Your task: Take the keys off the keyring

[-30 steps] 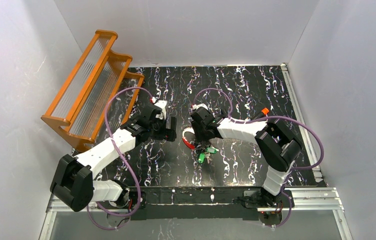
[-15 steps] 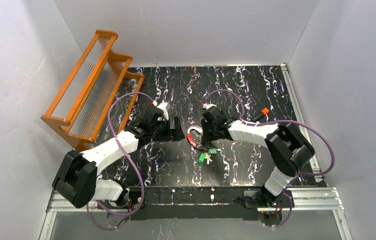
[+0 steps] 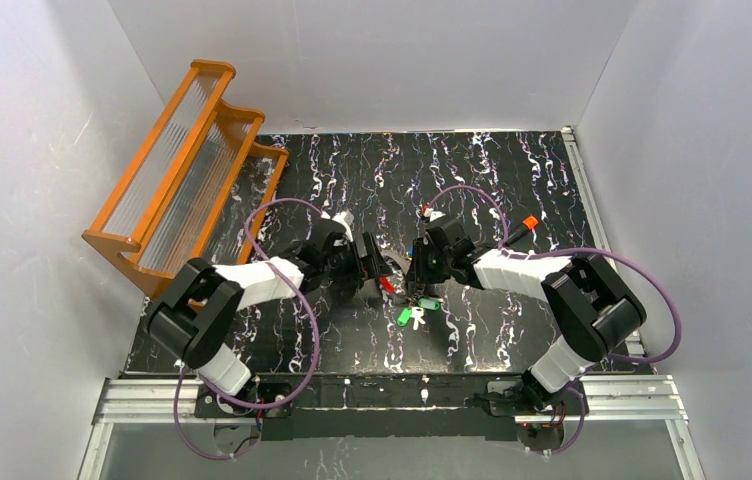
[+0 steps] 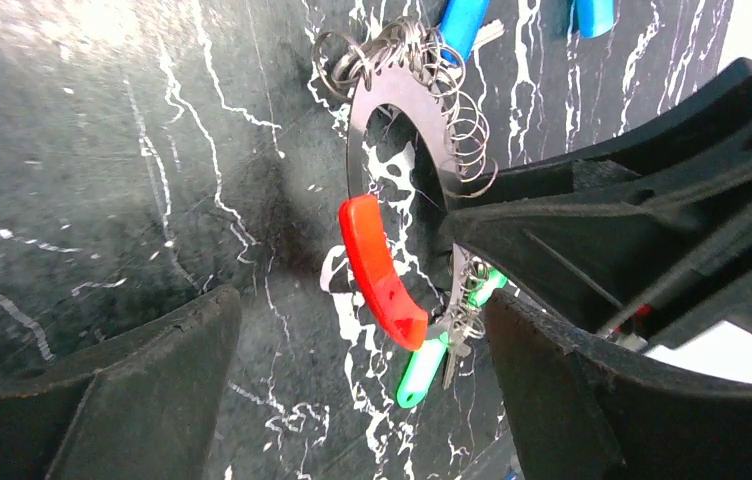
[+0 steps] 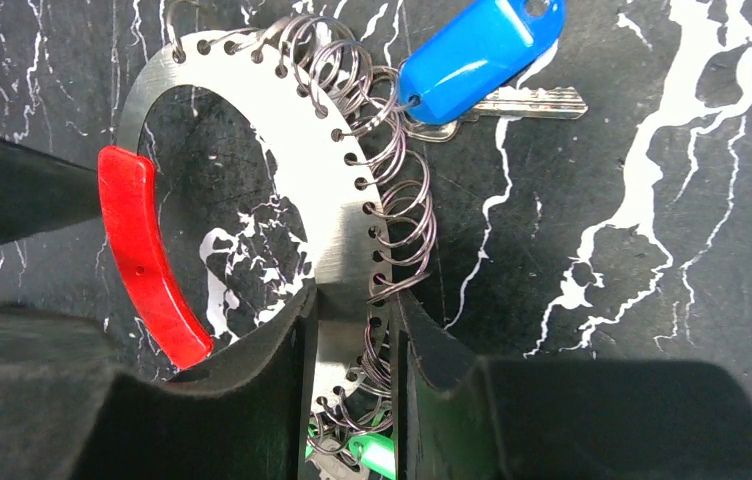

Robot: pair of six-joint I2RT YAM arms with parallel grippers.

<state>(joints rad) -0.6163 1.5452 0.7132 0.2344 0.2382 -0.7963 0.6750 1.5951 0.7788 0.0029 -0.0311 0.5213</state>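
The keyring [image 5: 322,170] is a flat silver arc with punched holes, several small wire rings and a red plastic segment [image 5: 147,255]. It lies mid-table in the top view [image 3: 389,272]. My right gripper [image 5: 352,320] is shut on its metal band. A blue-tagged silver key [image 5: 477,55] hangs at the far end, and green-tagged keys [image 3: 410,314] are bunched by the right fingers. My left gripper [image 4: 357,330] is open, its fingers either side of the red segment [image 4: 377,270] without touching it. The green tag [image 4: 419,368] lies just below.
An orange slatted rack [image 3: 177,175] stands at the back left against the wall. A black cylinder with an orange tip [image 3: 524,226] lies behind the right arm. A second blue tag [image 4: 592,15] lies beyond the ring. White walls enclose the black marbled table [image 3: 472,170].
My left arm has swung right until its open gripper straddles the ring's red segment. My right gripper has shifted slightly right, now holding the ring.
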